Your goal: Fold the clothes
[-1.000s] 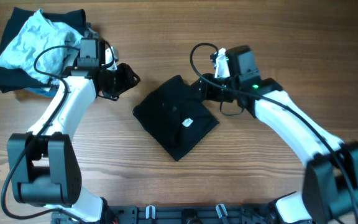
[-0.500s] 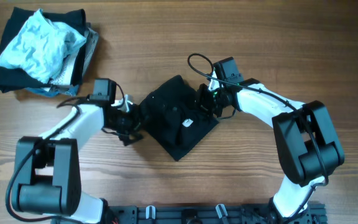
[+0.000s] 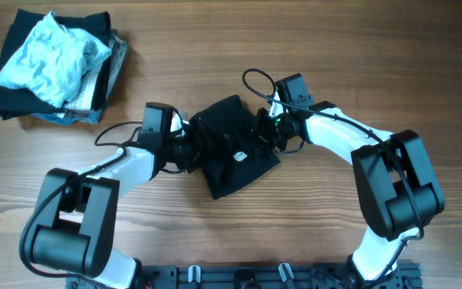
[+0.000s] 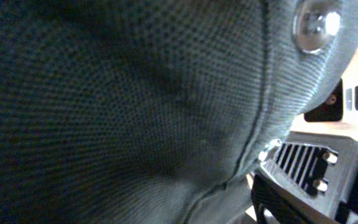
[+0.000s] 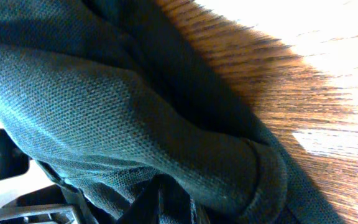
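Overhead: black T-shirt (image 3: 235, 156), partly folded; left gripper (image 3: 191, 151) at its left edge, right gripper (image 3: 263, 135) at its right edge; garment pile (image 3: 50, 68) well apart, to its upper left. Left wrist: shirt fabric fills the view; jaw opening cannot be told. Right wrist: likewise, with the table (image 5: 291, 93) beside the shirt. Judged: fold in hand; the next move requires secure edge holds.

Matt knitted black shirt (image 3: 233, 148); grained wooden table (image 3: 311, 48).
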Available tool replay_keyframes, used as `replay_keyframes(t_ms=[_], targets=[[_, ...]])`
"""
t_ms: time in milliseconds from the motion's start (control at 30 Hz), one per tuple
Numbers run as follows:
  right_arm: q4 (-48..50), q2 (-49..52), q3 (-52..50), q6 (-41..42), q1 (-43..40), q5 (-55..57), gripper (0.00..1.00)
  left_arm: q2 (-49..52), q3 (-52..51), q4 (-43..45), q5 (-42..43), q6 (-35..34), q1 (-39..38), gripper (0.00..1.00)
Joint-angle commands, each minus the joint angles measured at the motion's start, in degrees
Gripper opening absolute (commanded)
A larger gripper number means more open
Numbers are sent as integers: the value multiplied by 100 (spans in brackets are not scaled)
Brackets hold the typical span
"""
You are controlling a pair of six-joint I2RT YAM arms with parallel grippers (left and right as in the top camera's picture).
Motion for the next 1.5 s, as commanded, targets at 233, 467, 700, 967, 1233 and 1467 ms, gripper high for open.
replay_keyframes(t_ms=[233,467,700,967,1233,1467], targets=[[-763,-1008,11,-741,-160,544,18,-24,-87,116,-538,671,-133,4],[-1207,-3027,11,-1460,-525,1121,22,-1578,1445,-1921,-234,2052,649,4],[-1609,-3053,9,-1467,-522,1119,25,-1657,3008,-881,-879,2120,1965,4],[-1810,-3053,9,-1460,-503,1119,25,-439,3062,501,-1143,1961,3941,4],[-1956,-3056,9,-1530,-503,1158,25,-243,3064,-726,-352,2155,4876,100],[-1871,-3974,136,-2225,-503,2199,25,-2741,3143,-3180,192,5132,4153,100]])
